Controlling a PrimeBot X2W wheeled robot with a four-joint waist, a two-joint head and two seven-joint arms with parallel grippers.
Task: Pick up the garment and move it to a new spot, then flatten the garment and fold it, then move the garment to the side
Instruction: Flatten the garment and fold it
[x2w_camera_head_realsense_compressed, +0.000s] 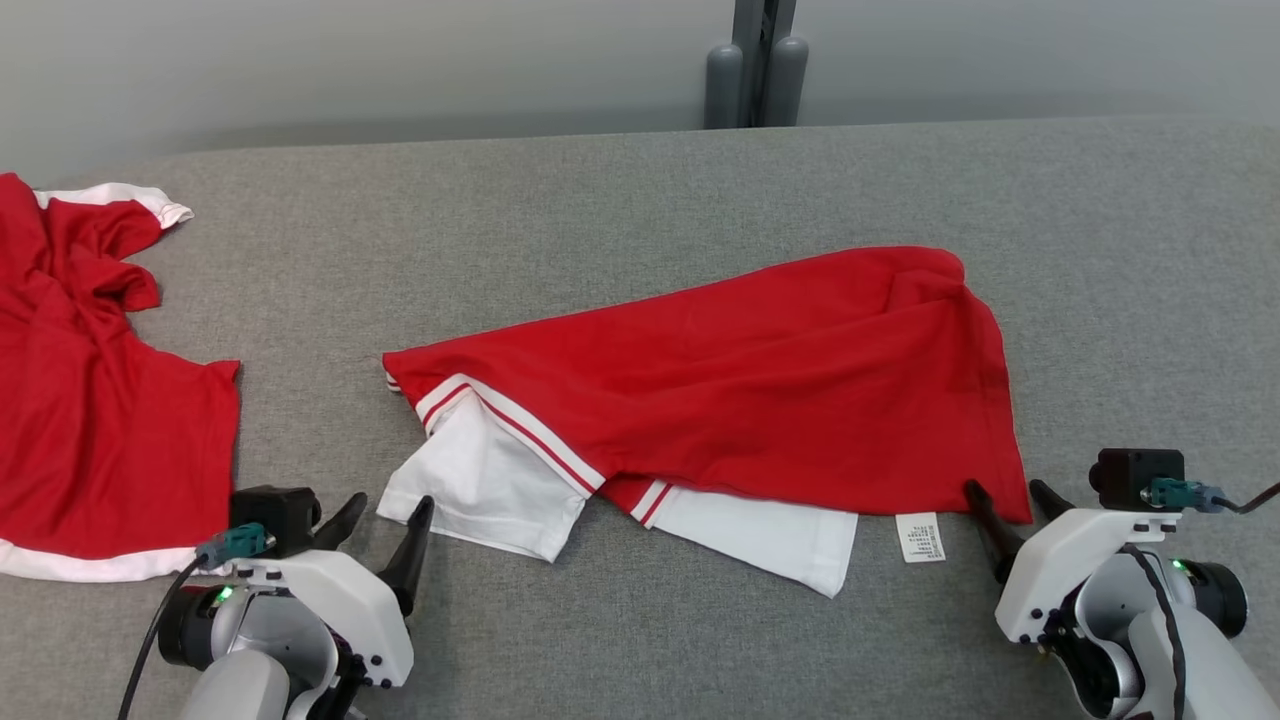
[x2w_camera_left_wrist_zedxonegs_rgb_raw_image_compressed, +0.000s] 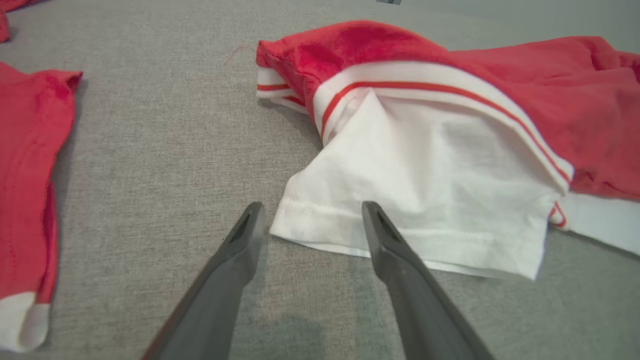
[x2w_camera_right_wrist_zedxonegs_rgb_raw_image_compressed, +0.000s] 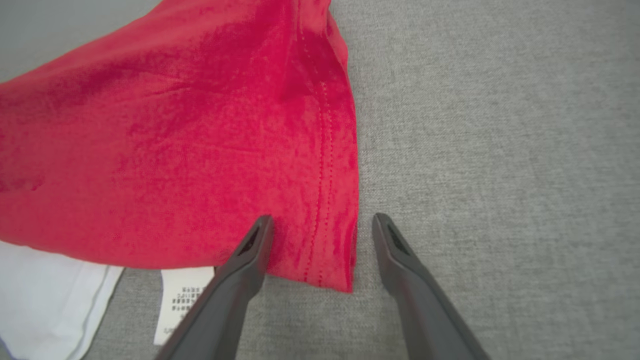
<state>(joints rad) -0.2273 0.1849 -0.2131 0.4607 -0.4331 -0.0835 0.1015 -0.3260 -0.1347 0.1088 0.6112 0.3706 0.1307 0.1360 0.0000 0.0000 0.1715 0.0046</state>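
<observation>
A grey fabric-covered table (x2w_camera_head_realsense_compressed: 640, 190) is stretching across the scene. A red-and-white shirt (x2w_camera_head_realsense_compressed: 760, 380) is lying rumpled at its middle, and a second red shirt (x2w_camera_head_realsense_compressed: 90, 420) is lying apart at the left. The left gripper (x2w_camera_head_realsense_compressed: 392, 500) is hanging released by the shirt's white sleeve. The right gripper (x2w_camera_head_realsense_compressed: 1003, 486), also released, is framing the red hem's near right corner. A white care label (x2w_camera_head_realsense_compressed: 920, 537) is lying just left of it.

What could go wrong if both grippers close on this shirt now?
The left gripper straddles the corner of the white sleeve; it might pinch one layer, so the garment bunches when lifted. The right gripper frames the tip of the red hem corner, which could slip out. The other red garment lies beside the left arm and may snag.
</observation>
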